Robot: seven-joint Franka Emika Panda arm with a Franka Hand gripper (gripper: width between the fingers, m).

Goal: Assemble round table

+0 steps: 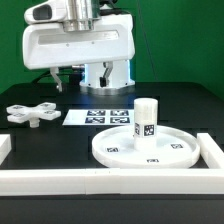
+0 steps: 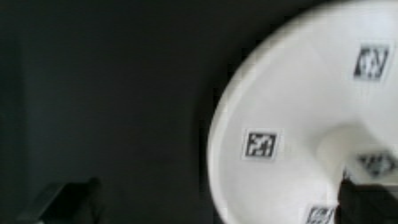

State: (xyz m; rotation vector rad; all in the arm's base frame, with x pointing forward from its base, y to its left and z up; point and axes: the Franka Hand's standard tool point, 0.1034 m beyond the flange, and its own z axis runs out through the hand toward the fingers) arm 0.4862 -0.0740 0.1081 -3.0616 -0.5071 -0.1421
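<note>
Presently, nearest in the exterior view, a white border rail runs across the front of the black tabletop and turns back along the exterior view's right. Just behind it the large round disc lies flat on the tabletop, rim upward, with small square tags showing on its face. The short cylindrical leg stands upright on the disc near its middle, one tag facing the camera; whether it is fastened to the disc cannot be told. Further back, the marker board lies flat just beyond the disc's far rim. The cross-shaped base lies flat at the exterior view's left, beside the marker board and well apart from the disc. Farthest back, the arm with its white housing hangs above the tabletop, touching none of the parts. The wrist view is blurred: it shows part of the disc with two tags clear enough to make out, and the foot of the leg as a pale smear. The tool shows as two dark fingers standing wide apart, one over the bare tabletop and one over the disc, with nothing gripped between them.
</note>
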